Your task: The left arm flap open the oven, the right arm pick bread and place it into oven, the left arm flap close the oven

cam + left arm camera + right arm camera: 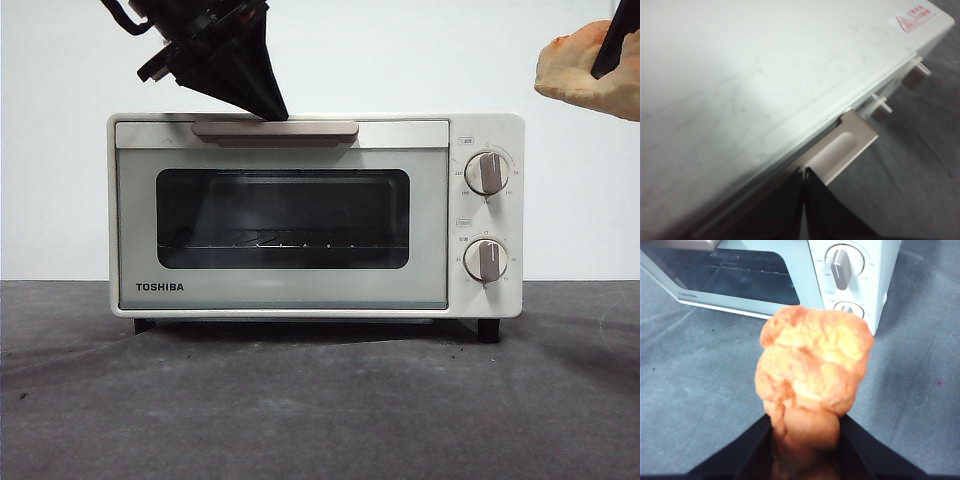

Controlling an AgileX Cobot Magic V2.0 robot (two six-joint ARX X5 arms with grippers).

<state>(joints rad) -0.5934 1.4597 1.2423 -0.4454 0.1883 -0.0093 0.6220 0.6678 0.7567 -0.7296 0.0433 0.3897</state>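
Note:
The cream Toshiba oven [300,215] stands mid-table with its glass door closed; its wire rack shows behind the window. My left gripper [268,105] comes down from above, its shut black tip resting at the beige bar handle [275,130]. The left wrist view shows the shut jaws at the handle [842,150] beside the oven's top [750,85]. My right gripper [612,45] hangs high at the right, shut on the lumpy golden-orange bread [585,75]. In the right wrist view the bread [812,370] fills the middle between the jaws, above the table in front of the oven's [790,275] knob side.
Two grey-brown knobs [487,173] sit on the oven's right panel. A dark grey mat [320,400] covers the table in front of the oven. A white wall stands behind.

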